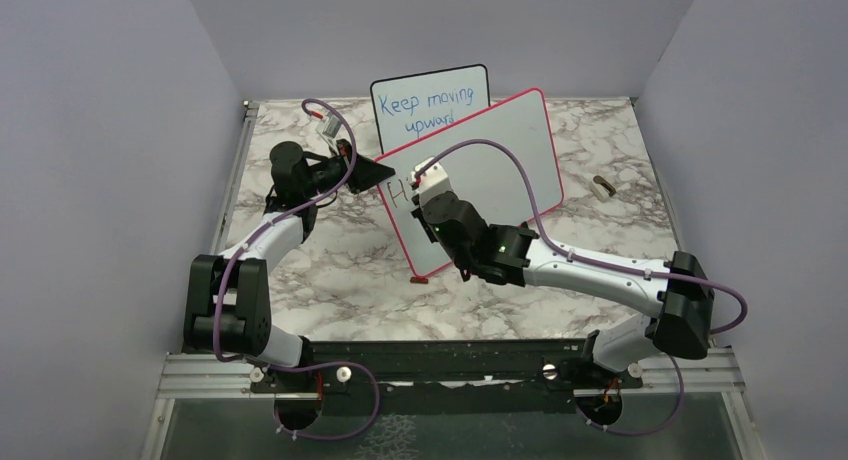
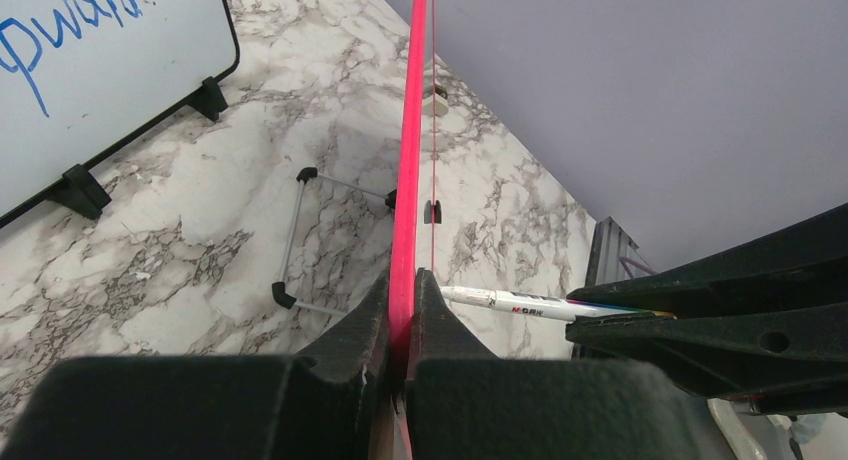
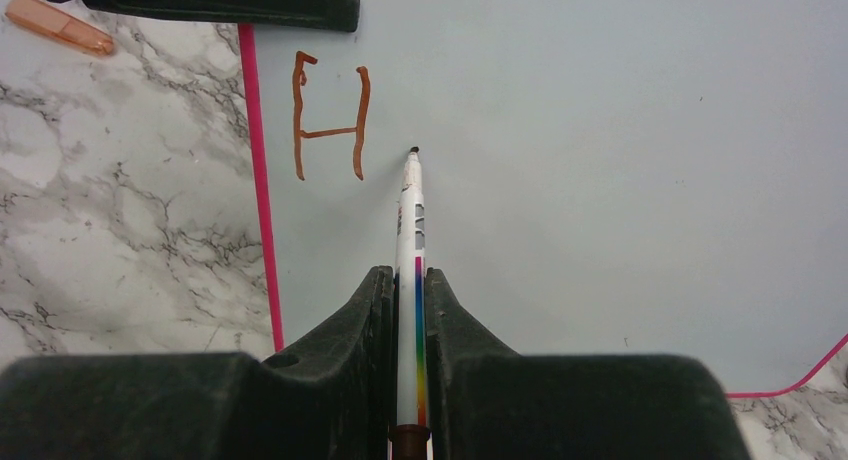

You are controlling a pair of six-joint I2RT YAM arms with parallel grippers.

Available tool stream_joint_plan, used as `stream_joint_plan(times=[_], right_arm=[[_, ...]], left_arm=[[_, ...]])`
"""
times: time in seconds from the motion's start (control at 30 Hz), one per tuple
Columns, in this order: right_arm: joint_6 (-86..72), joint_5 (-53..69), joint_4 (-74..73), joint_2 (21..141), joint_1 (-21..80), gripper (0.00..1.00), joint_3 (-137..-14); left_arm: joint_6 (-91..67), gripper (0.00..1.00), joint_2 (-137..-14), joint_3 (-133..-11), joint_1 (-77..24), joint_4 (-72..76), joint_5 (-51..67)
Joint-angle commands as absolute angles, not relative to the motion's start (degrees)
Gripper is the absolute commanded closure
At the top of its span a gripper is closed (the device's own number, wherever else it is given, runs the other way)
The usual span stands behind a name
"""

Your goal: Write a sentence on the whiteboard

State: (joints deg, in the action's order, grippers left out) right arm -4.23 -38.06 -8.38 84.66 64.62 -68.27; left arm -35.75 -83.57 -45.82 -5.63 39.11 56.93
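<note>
The pink-framed whiteboard [image 1: 500, 155] stands tilted on the marble table. My left gripper [image 2: 402, 280] is shut on the board's pink frame [image 2: 410, 180] at its left edge, seen edge-on in the left wrist view. My right gripper [image 3: 410, 275] is shut on a white marker [image 3: 411, 220] with a rainbow stripe. The marker tip [image 3: 414, 152] rests against the board face just right of a brownish-red letter "H" [image 3: 328, 115], which is all of the sentence that shows. In the top view the "H" [image 1: 397, 192] sits near the board's left edge, beside my right gripper [image 1: 430, 185].
A smaller black-framed board [image 1: 430, 105] with blue writing stands behind the pink one. An orange marker cap [image 3: 58, 27] lies on the marble left of the board. A small brown-and-white object [image 1: 603, 188] lies at the right. A wire stand [image 2: 300, 235] sits behind the board.
</note>
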Motion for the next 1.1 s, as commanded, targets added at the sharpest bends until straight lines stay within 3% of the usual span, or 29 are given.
stream_joint_plan(times=[0.0,1.07], right_arm=[[-3.5,-38.6,-5.6,86.0,64.2,0.99,-69.7],[-1.6,-33.6,-7.0,85.6,64.1,0.99,-70.0]], left_arm=[[-33.0,1.00,-85.0,-45.4,-6.4,37.7,57.3],[-33.0,1.00,-84.9,-45.4,-6.3,37.7,57.2]])
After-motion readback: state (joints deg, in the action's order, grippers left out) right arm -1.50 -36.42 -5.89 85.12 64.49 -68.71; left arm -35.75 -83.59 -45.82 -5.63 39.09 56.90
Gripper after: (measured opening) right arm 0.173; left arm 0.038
